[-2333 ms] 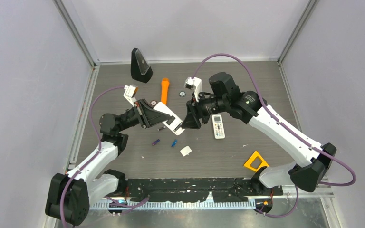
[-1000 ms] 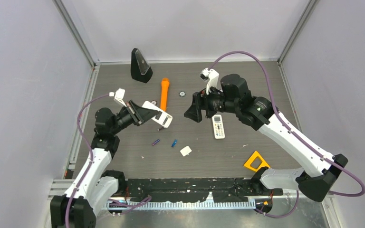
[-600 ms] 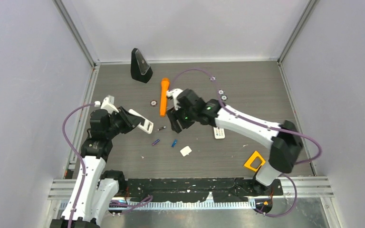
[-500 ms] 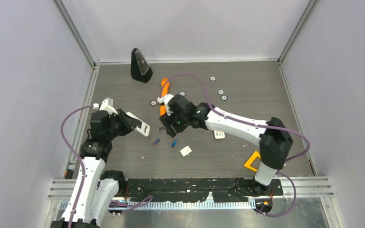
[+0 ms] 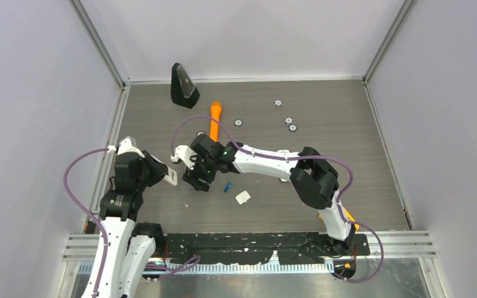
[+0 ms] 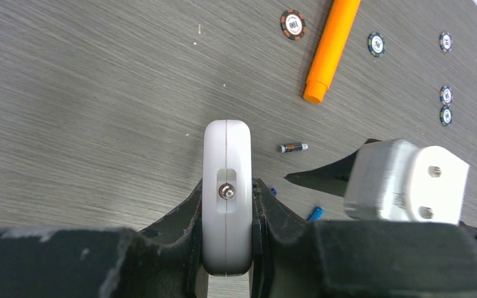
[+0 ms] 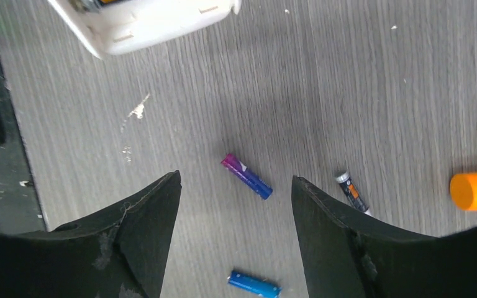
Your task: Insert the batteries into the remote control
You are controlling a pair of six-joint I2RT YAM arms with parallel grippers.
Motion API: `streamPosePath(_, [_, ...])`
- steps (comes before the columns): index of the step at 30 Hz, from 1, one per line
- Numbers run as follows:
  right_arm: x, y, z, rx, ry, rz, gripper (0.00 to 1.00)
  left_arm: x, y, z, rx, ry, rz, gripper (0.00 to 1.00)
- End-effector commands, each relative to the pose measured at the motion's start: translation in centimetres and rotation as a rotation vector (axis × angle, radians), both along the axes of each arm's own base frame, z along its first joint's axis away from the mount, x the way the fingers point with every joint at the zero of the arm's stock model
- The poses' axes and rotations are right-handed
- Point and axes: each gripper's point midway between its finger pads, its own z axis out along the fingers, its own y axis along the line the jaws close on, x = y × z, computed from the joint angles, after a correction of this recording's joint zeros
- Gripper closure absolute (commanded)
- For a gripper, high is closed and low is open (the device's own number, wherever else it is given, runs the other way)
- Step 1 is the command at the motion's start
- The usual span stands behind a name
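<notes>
My left gripper is shut on a white remote control, which it holds end-on at the table's left. Three batteries lie on the table. A purple one sits just beyond the tips of my open right gripper. A blue one lies nearer between the fingers, and a dark grey one sits outside the right finger. From the top view the right gripper hovers just right of the remote and hides the purple and grey batteries. Only the blue battery shows there.
A small white cover piece lies right of the blue battery. An orange marker and a black wedge-shaped object sit behind. Several poker chips are scattered at the back right. The right arm stretches across the table's middle.
The right arm swung left and low across the table to hover over the batteries, jaws still apart. The left arm drew back left with the remote held.
</notes>
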Motion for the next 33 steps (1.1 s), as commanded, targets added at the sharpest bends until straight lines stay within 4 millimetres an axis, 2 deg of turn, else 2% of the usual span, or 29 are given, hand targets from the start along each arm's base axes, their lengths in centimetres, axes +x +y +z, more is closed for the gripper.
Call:
streamPosePath(1, [0.3,1.0,-0.4,0.000,-0.056,0.136,0.30,0.2,0.9,1.8,0.020,-0.039,0.047,1.00])
streamPosePath(8, [0.0,1.0,-3.3,-0.041,-0.047,0.187,0.34,-0.1,1.7,1.5,0.042,-0.021,0.086,1.00])
streamPosePath(11, [0.5,1.2,-3.9,-0.051,-0.068,0.165,0.37,-0.1,1.7,1.3,0.044,-0.014,0.083,1.00])
streamPosePath(15, [2.2,0.8,-5.1,-0.101,-0.127,0.082,0.51,0.1,1.5,1.2,0.040,-0.009,0.077,1.00])
streamPosePath(19, [3.3,-0.2,-5.6,-0.137,-0.164,0.012,0.69,0.3,1.4,1.2,0.037,-0.011,0.069,1.00])
streamPosePath(22, [3.6,-0.5,-5.1,-0.139,-0.165,-0.039,0.83,0.5,1.2,1.1,0.031,-0.013,0.060,1.00])
streamPosePath(24, [3.5,-0.6,-4.7,-0.134,-0.149,-0.068,0.88,0.7,1.0,1.1,0.024,-0.017,0.053,1.00])
streamPosePath(29, [2.8,-0.9,-2.2,-0.074,-0.039,-0.148,0.94,1.0,-0.1,1.0,-0.009,-0.027,0.003,1.00])
streamPosePath(32, [1.8,-1.4,-0.8,-0.029,0.050,-0.167,0.95,1.0,-2.0,0.8,-0.066,-0.025,-0.092,1.00])
streamPosePath(33, [2.0,-1.7,0.4,-0.005,0.078,-0.196,0.95,0.8,-2.5,0.6,-0.074,-0.020,-0.123,1.00])
